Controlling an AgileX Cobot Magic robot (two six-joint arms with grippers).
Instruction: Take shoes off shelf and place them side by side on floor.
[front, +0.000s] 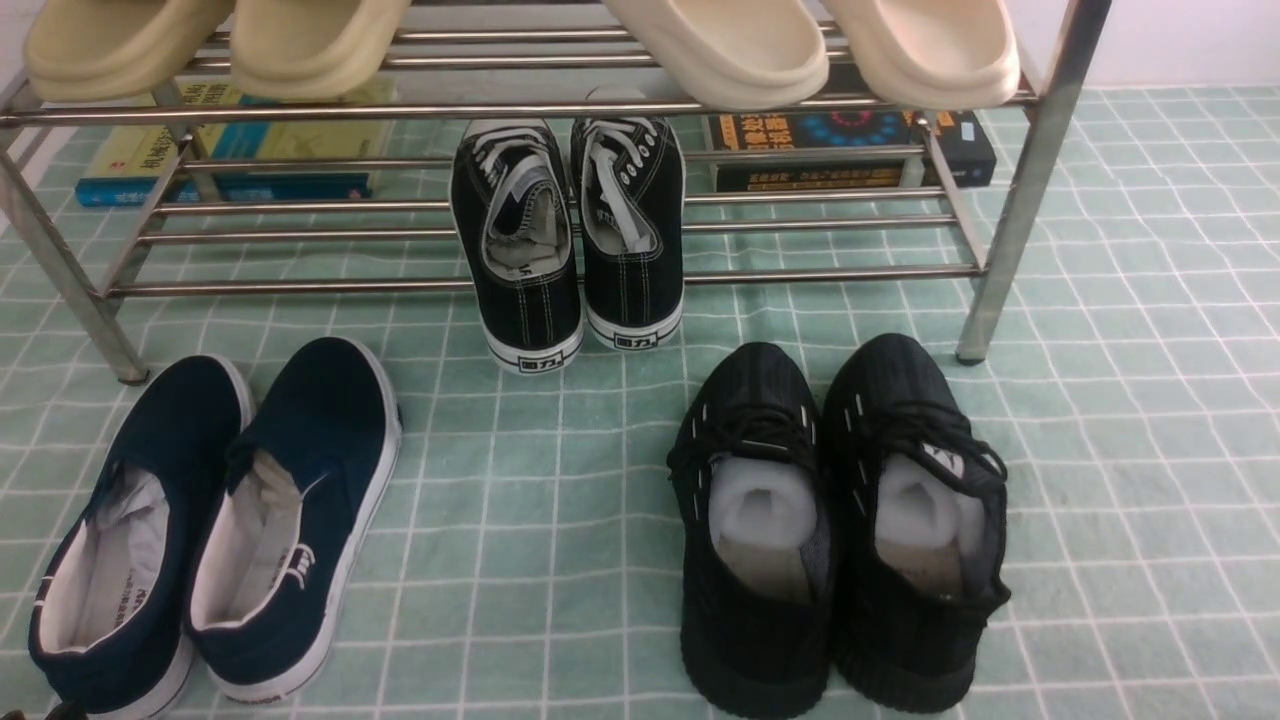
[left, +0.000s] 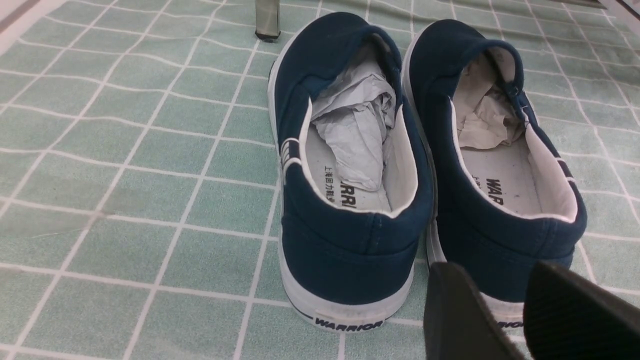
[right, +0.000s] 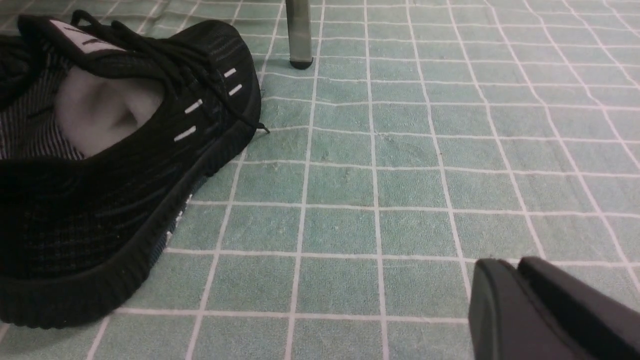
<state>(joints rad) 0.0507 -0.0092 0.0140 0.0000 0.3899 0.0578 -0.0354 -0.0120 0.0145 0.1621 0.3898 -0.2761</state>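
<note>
Both black knit shoes (front: 745, 400) stand side by side on the pale green gridded floor (front: 560, 520), toes toward the steel shelf (front: 800, 273), white stuffing showing inside. In the right wrist view the right-hand shoe (right: 115, 200) lies off to one side. My right gripper (right: 509, 262) hovers over bare floor apart from that shoe, its fingers pressed together with nothing between them. My left gripper (left: 494, 267) stands open just behind the heels of the navy slip-ons (left: 350, 240) and holds nothing. Neither gripper shows in the front view.
Navy slip-ons (front: 220, 510) sit on the floor at front left. Black canvas sneakers (front: 565, 230) rest on the shelf's lower tier, heels overhanging. Beige slippers (front: 720, 50) lie on the upper tier. Books (front: 850, 150) lie under the shelf. A shelf leg (right: 300, 35) stands near the black shoe.
</note>
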